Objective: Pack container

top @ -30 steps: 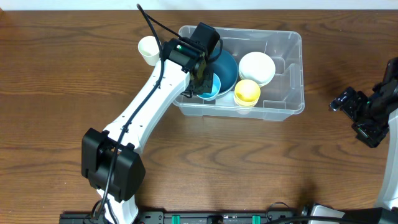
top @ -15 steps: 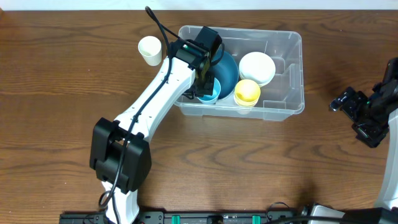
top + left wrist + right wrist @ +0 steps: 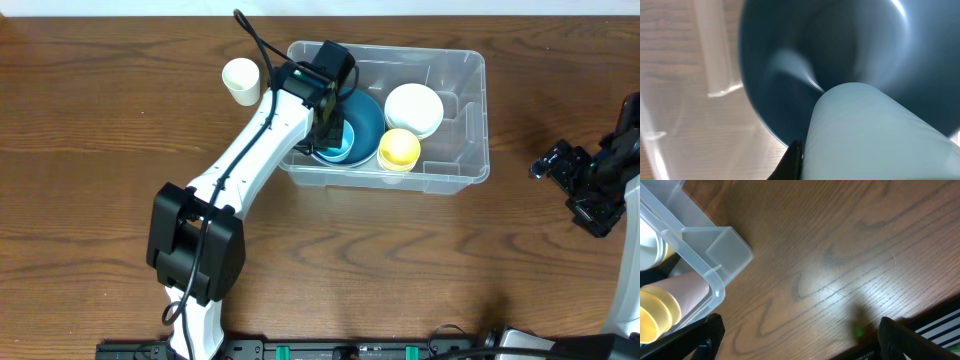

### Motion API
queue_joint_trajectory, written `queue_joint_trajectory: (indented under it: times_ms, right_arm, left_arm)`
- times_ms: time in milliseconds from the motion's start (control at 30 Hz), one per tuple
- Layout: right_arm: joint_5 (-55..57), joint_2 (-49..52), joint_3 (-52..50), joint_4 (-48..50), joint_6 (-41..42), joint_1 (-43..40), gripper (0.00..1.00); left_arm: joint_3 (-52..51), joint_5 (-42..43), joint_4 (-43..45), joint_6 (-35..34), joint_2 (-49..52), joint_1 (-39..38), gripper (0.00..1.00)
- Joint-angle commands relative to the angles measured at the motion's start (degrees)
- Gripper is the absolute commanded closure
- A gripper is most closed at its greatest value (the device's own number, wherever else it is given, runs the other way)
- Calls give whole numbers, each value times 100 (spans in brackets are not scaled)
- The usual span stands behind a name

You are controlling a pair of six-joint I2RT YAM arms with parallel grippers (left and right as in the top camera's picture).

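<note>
The brown wood-grain table (image 3: pixel 120 150) runs bare along its near side between the two arm bases, and a pale strip shows beyond its far edge. The right gripper (image 3: pixel 560 185) hangs over the table's right part, well apart from the container (image 3: pixel 462 112). Its wrist view shows the dark fingers (image 3: pixel 707 332) spread wide at the lower corners, with only wood between them and nothing held. The container sits on the far half of the table, a little right of centre, its far rim close to the table's far edge. The left gripper (image 3: pixel 326 115) reaches down into its left end. It is closed on the light blue cup (image 3: pixel 875 135) — one black fingertip (image 3: pixel 792 160) presses the cup's side, the other is hidden behind it. The cup's base end lies in or against the blue bowl (image 3: pixel 365 118), near the container's near wall. A yellow cup (image 3: pixel 399 150) rests against that same wall, just right of the blue bowl, and a white bowl (image 3: pixel 413 108) lies beyond it. The container's right end holds nothing — open floor and moulded ribs. Outside, a white cup (image 3: pixel 241 80) stands just beside the container's left end, near the left arm.
</note>
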Motion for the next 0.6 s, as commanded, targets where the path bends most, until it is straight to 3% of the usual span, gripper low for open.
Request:
queue_joint_trajectory:
  times_ms: [0, 567]
  right_arm:
    - [-4, -63, 0, -7, 61, -31, 1]
    - [-2, -63, 0, -7, 59, -31, 1]
  left_arm:
    - [35, -68, 2, 81, 63, 149, 94]
    - [323, -46, 70, 81, -142, 328, 94]
